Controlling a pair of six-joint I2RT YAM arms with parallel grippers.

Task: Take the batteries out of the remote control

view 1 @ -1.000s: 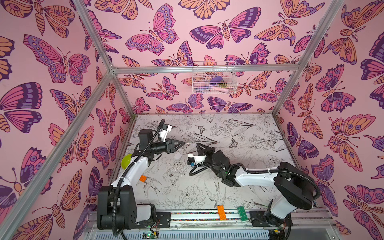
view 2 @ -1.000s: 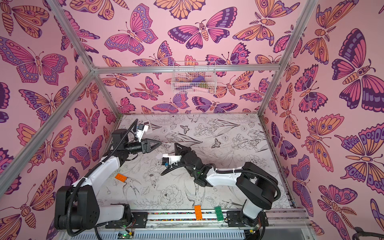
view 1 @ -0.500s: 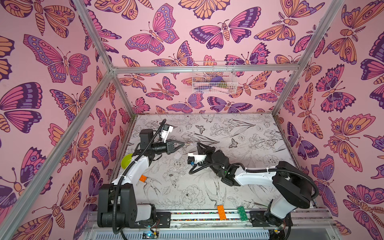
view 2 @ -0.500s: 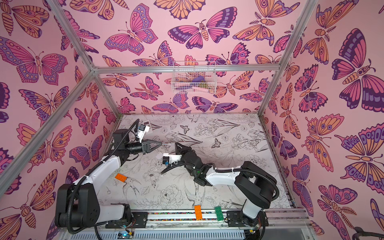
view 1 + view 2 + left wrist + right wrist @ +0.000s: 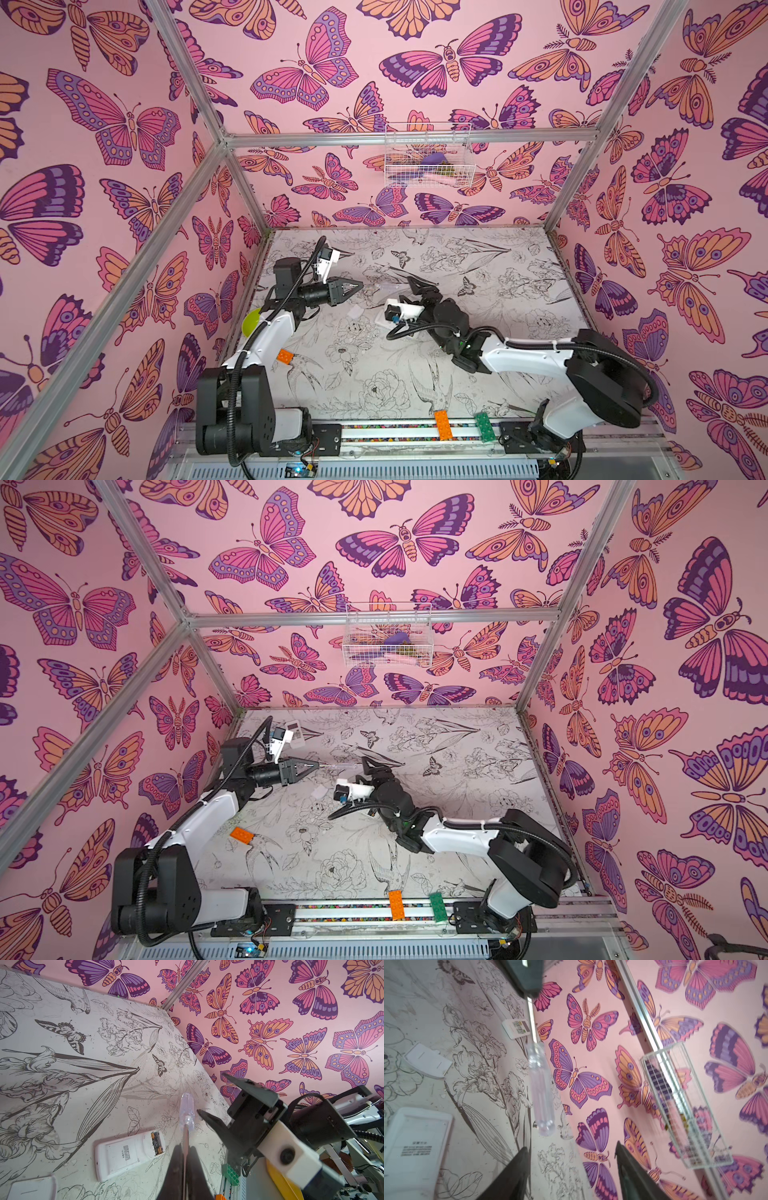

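In both top views, the left fingers (image 5: 353, 286), open a second ago, now clamp the thin clear-handled metal screwdriver (image 5: 343, 766); the right fingers (image 5: 420, 284), narrow before, stand wide. Left wrist view: black-and-gold cylindrical batteries (image 5: 156, 1142) sit inside the white plastic remote control (image 5: 124, 1155) on the tabletop (image 5: 62, 1105).

Screwdriver (image 5: 187, 1113) and right end effector (image 5: 211, 1093) crowd the remote (image 5: 128, 1153); the table (image 5: 519, 291)'s right side lies open

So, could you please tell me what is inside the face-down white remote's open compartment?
Black-and-gold batteries sit inside the white remote; how many is unclear, and whatever lies beneath them is covered.
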